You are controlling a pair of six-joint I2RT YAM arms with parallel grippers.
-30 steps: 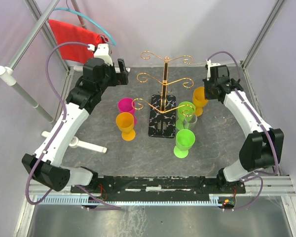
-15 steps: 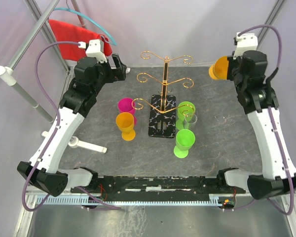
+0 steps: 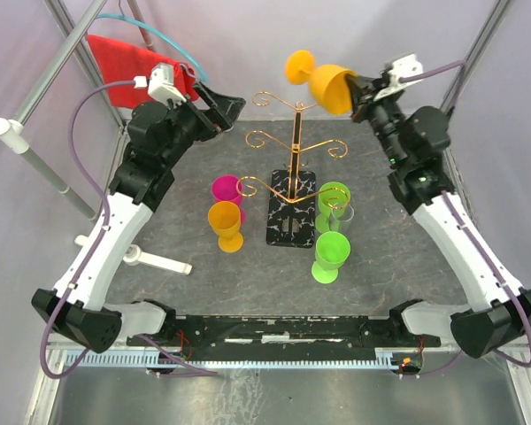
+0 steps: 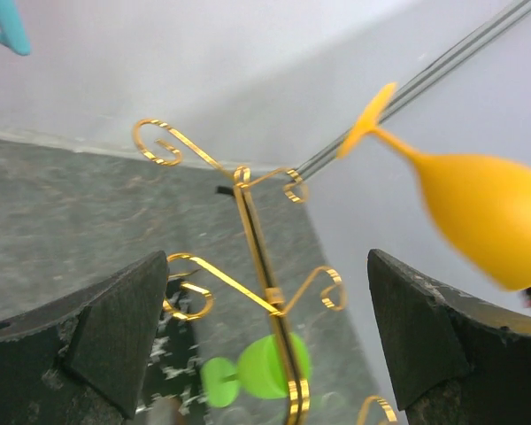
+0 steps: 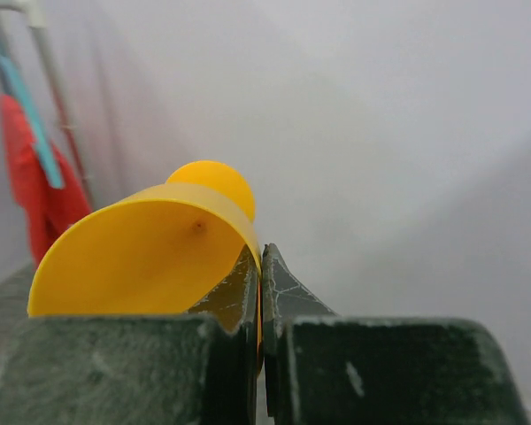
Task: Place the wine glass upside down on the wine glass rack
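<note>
Right now the orange wine glass [image 3: 332, 88] is up in the air over the far edge of the tabletop [image 3: 398, 266]. It is pinched by the rim of its bowl in the clenched jaws of the right arm [image 3: 451, 221]. The right wrist view shows the two jaws pressed together on the thin wall of the glass [image 5: 142, 257]. The glass lies nearly on its side, with its mouth turned back toward the jaws and its round foot pointing away to the far left. It hangs above the top scrolls of the wine glass rack [image 3: 295, 150], a little to the right of the post and clear of the wire.

The rack stands upright at the middle of the tabletop on its black veined base. The jaws of the left arm [image 3: 115, 230] are raised near the far left corner, spread wide and holding nothing. They face the rack [image 4: 257, 257] and the lifted glass [image 4: 478, 204].

On the tabletop, a magenta glass [image 3: 226, 189] and a second orange glass [image 3: 225, 221] stand just left of the base. Two green glasses [image 3: 331, 252] stand just right of it.
</note>
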